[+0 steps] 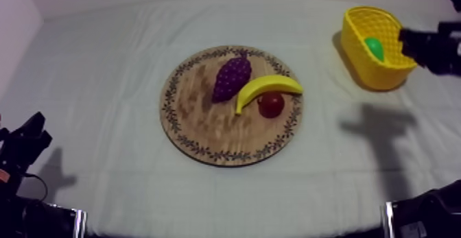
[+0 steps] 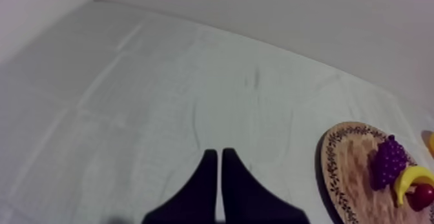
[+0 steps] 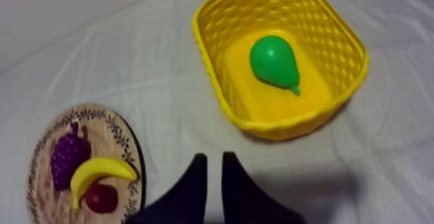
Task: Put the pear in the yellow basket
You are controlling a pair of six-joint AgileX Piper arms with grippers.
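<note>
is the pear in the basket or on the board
In: the green toy pear lies on its side inside the yellow lattice basket.

The table (image 1: pixel 96 76), under its grey-white cloth, is carrying two items directly. The round wooden board (image 1: pixel 213 131) with the patterned rim is lying flat near the middle. The yellow basket (image 1: pixel 374 73) is standing upright toward the far right, well apart from the board.
</note>
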